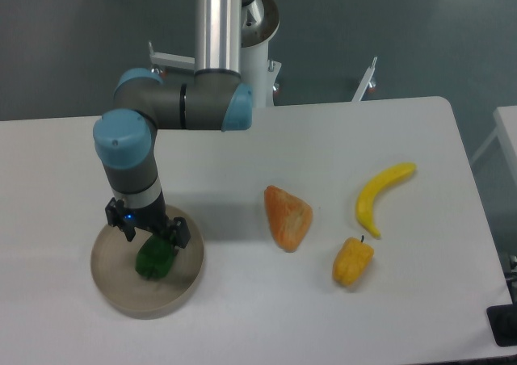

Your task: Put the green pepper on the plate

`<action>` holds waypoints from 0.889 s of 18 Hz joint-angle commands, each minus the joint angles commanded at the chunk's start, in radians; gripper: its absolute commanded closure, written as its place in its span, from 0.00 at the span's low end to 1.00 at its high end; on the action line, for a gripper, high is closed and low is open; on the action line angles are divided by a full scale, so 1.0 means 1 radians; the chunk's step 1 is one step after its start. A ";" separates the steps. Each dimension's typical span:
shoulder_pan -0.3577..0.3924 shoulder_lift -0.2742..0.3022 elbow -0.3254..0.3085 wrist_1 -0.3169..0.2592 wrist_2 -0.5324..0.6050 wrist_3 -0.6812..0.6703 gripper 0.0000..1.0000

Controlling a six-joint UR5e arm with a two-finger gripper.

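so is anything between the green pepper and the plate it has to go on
Nothing visible: the green pepper already lies on the plate, with the end effector just above it.

The upper part of the green pepper (153, 259) was covered by the gripper (150, 234), whose jaws were too dark and small for their spacing to be judged; contact with the pepper could not be determined. The far rim of the plate (121, 294) was hidden behind the gripper and wrist. The arm's upright column was cut off by the top edge of the picture. The surface (266, 316) was cropped along the bottom and left edges. A dark object (504, 326) at the lower right corner was cut off and could not be identified.
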 joint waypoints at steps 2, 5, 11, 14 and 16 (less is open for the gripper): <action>0.043 0.040 -0.012 -0.032 -0.002 0.060 0.00; 0.104 0.072 -0.012 -0.069 -0.005 0.153 0.00; 0.207 0.126 -0.061 -0.074 -0.002 0.313 0.00; 0.249 0.127 -0.080 -0.074 -0.002 0.365 0.00; 0.256 0.127 -0.087 -0.072 -0.002 0.381 0.00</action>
